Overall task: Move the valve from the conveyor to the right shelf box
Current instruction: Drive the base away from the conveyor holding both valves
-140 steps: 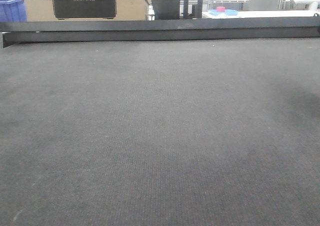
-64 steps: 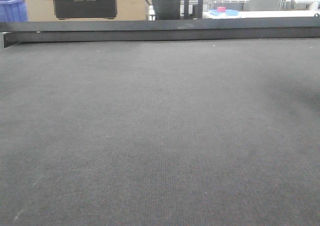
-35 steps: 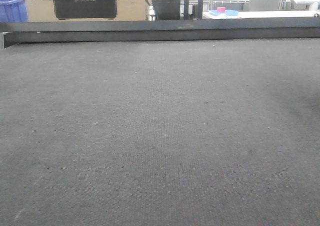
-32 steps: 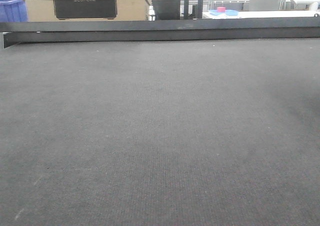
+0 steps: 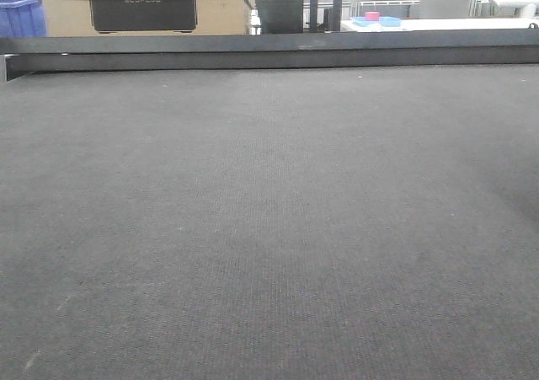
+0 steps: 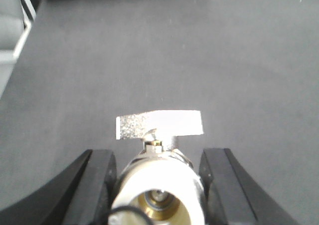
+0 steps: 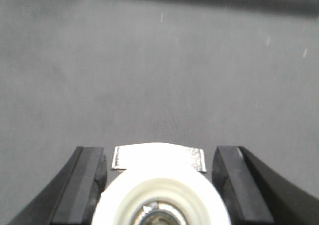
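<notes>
The conveyor (image 5: pixel 269 211) is a wide dark grey woven belt that fills the front view, with a dark metal rail (image 5: pixel 269 53) along its far edge. No valve and no gripper show in that view. In the left wrist view my left gripper (image 6: pixel 158 152) is shut on a valve (image 6: pixel 159 126): silvery flat handle on top, white round base towards the camera, held over the belt. In the right wrist view my right gripper (image 7: pixel 159 150) is shut on a second valve (image 7: pixel 158 158), white ring base and silvery handle, also over the belt. The shelf box is out of view.
Beyond the rail stand a cardboard box (image 5: pixel 143 1), a blue bin (image 5: pixel 18 16) at the far left and a white table with a pink and blue item (image 5: pixel 375 18). A light grey frame edge (image 6: pixel 12 33) shows at the left of the left wrist view.
</notes>
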`<act>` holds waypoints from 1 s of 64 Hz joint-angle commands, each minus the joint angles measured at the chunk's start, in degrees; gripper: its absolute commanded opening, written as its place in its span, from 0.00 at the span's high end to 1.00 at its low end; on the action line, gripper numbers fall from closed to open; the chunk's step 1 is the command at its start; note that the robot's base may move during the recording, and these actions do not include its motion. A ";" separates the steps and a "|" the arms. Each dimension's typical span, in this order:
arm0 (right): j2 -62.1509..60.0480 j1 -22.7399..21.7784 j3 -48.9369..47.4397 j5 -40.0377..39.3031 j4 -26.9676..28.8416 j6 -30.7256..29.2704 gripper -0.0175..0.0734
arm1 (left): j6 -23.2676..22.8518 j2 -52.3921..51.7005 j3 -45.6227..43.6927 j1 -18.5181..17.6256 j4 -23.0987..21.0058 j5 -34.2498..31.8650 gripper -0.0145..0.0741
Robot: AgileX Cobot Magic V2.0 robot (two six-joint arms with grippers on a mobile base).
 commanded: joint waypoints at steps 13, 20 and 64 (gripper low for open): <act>-0.82 -0.06 -0.63 -5.32 -0.12 -0.20 0.98 | -0.41 -0.66 -0.14 -2.31 -0.63 -4.57 0.96; -0.82 -0.06 -0.63 -5.20 -0.12 -0.20 0.98 | -0.41 -0.66 -0.14 -2.31 -0.63 -4.57 0.96; -0.82 -0.06 -0.63 -5.20 -0.12 -0.20 0.98 | -0.41 -0.66 -0.14 -2.31 -0.63 -7.29 0.96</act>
